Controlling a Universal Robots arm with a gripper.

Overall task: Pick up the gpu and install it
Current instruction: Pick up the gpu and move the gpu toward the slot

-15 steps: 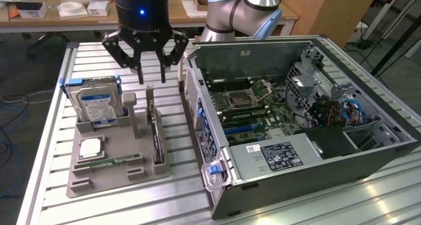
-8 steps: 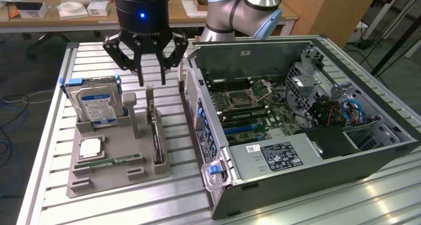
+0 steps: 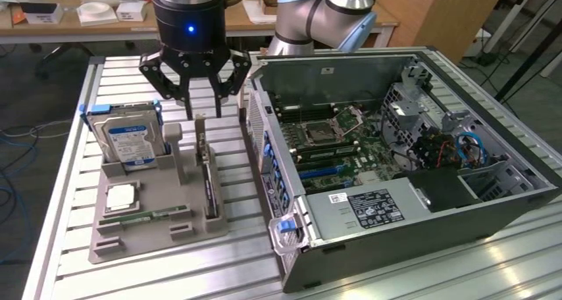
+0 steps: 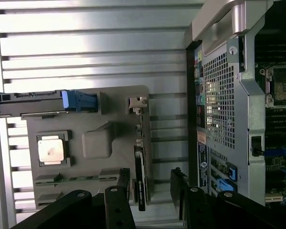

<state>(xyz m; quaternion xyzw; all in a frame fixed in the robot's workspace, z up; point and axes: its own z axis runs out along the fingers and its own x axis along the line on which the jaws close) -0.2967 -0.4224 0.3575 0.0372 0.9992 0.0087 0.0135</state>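
Hovering open jaws over thin dark gpu [image 3: 210,193], grey moulded tray [image 3: 149,233]

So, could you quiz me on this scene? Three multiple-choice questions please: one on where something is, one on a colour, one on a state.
1. Where is the gpu?
A) in a drawer
B) on edge in the tray
C) on a shelf

2. What colour are the rails on the hard drive?
A) blue
B) red
C) yellow

3. How is the gripper?
A) shut on the gpu
B) shut on the hard drive
C) open, holding nothing

Answers:
1 B: the card stands upright in a slot of the grey tray.
2 A: blue strips run along both sides of the drive.
3 C: its fingers are spread above the gpu, with nothing between them.
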